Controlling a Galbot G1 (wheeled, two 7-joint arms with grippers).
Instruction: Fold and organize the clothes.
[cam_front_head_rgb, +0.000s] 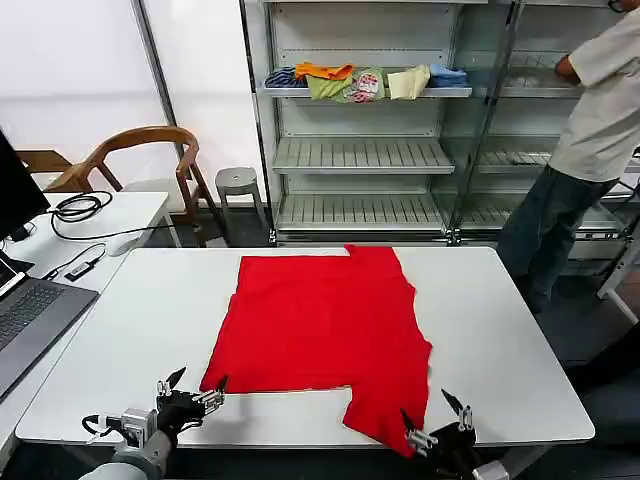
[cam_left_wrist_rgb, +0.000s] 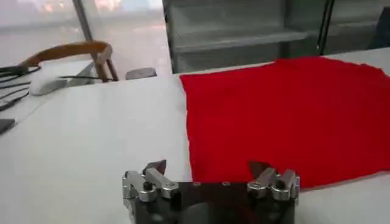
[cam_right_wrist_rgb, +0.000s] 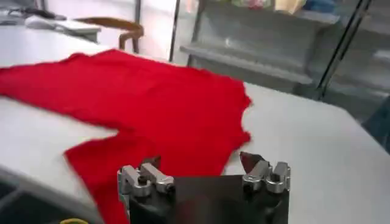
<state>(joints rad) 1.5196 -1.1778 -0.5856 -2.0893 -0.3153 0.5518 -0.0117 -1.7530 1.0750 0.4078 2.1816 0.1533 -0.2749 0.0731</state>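
Observation:
The clothes are one bright red T-shirt (cam_front_head_rgb: 320, 320) lying spread on the white table (cam_front_head_rgb: 500, 330), with one short sleeve pointing to the near edge and the other to the far edge. My left gripper (cam_front_head_rgb: 200, 380) hovers open at the shirt's near left corner, just off the cloth. In the left wrist view, the left gripper (cam_left_wrist_rgb: 207, 167) is open and the shirt (cam_left_wrist_rgb: 286, 115) lies ahead of its fingers. My right gripper (cam_front_head_rgb: 427, 408) is open at the near sleeve's tip. The right wrist view shows that gripper (cam_right_wrist_rgb: 201, 161) open over the sleeve of the shirt (cam_right_wrist_rgb: 140, 103), holding nothing.
A metal shelf rack (cam_front_head_rgb: 365, 155) stands behind the table, with small folded garments (cam_front_head_rgb: 365, 82) on an upper shelf. A laptop (cam_front_head_rgb: 30, 310) and cables (cam_front_head_rgb: 80, 208) lie on a side table at left. A wooden chair (cam_front_head_rgb: 140, 150) and a stool (cam_front_head_rgb: 238, 182) stand behind.

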